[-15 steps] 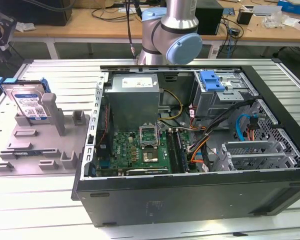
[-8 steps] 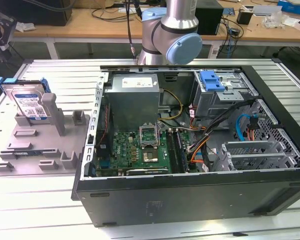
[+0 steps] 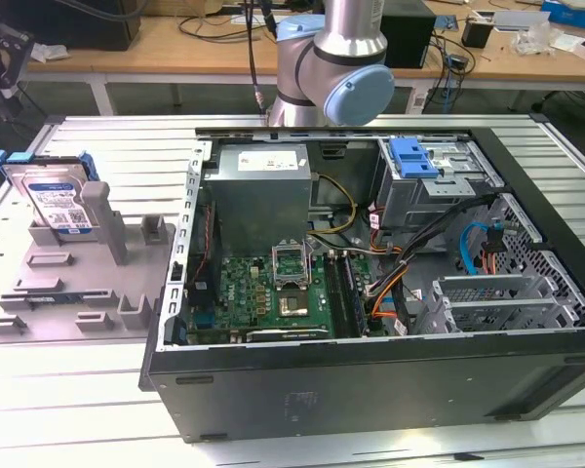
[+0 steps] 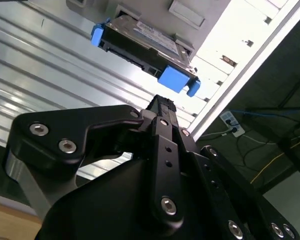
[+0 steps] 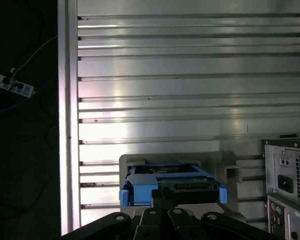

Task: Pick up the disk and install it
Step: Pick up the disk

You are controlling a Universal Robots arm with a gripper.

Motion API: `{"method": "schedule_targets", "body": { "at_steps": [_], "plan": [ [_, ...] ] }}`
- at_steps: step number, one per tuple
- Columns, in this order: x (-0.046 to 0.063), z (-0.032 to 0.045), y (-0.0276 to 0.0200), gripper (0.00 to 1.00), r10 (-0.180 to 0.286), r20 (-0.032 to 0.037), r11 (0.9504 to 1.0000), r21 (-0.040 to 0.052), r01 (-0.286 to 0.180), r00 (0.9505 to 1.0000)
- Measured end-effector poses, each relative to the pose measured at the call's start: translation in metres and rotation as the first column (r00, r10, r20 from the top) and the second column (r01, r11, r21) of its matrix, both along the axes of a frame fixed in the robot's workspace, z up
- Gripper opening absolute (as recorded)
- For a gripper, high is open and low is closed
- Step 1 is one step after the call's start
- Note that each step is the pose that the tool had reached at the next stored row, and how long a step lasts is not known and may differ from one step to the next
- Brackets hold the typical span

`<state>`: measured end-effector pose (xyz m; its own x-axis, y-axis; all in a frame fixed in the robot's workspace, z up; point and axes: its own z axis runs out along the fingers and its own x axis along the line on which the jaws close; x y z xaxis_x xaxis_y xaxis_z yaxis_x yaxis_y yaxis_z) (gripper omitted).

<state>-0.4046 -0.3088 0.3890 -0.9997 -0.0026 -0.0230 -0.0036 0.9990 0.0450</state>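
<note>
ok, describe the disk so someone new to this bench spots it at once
To the exterior view's left of the open computer case lies a grey plastic fixture. The disk stands propped at its far corner. It is a silver slab with a blue-and-white label in a blue frame, outside the case, unlike the blue latch on the drive cage inside.

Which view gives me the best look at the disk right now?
The exterior view: the disk stands in the grey holder, label face visible. Both wrist views show the disk edge-on, mostly its connector end and blue carrier.
</note>
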Motion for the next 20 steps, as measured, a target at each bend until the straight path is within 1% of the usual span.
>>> {"method": "schedule_targets", "body": {
  "at_steps": [1, 4, 5, 7, 8, 9, 11, 13, 15, 17, 18, 19, 20],
  "plan": [
    [0.0001, 0.0000, 0.0000, 0.11, 0.025, 0.0001, 0.9997, -0.0005, -0.025, 0.9997],
    [0.0001, -0.0001, 0.0000, 0.11, 0.050, -0.0010, 0.9987, -0.0015, -0.050, 0.9987],
    [0.0001, -0.0001, 0.0000, 0.11, 0.061, -0.0025, 0.9981, -0.0013, -0.061, 0.9981],
    [0.0003, 0.0000, 0.0000, 0.11, 0.087, -0.0085, 0.9962, -0.0010, -0.087, 0.9962],
    [0.0003, 0.0000, 0.0000, 0.11, 0.108, -0.0138, 0.9941, -0.0004, -0.108, 0.9940],
    [0.0003, 0.0000, 0.0000, 0.11, 0.134, -0.0193, 0.9910, 0.0002, -0.134, 0.9908],
    [0.0002, -0.0001, 0.0000, 0.11, 0.164, -0.0226, 0.9865, 0.0002, -0.164, 0.9862],
    [0.0002, -0.0001, 0.0000, 0.11, 0.200, -0.0237, 0.9797, -0.0001, -0.200, 0.9794],
    [0.0003, -0.0003, 0.0000, 0.11, 0.238, -0.0237, 0.9714, -0.0001, -0.238, 0.9711],
    [0.0003, -0.0006, 0.0000, 0.11, 0.298, -0.0239, 0.9546, -0.0007, -0.298, 0.9543],
    [0.0003, -0.0009, 0.0000, 0.11, 0.336, -0.0239, 0.9420, -0.0007, -0.336, 0.9417],
    [0.0003, -0.0010, 0.0000, 0.11, 0.360, -0.0239, 0.9330, -0.0007, -0.360, 0.9328],
    [0.0003, -0.0011, 0.0000, 0.11, 0.373, -0.0239, 0.9276, -0.0007, -0.373, 0.9274]
  ]
}}
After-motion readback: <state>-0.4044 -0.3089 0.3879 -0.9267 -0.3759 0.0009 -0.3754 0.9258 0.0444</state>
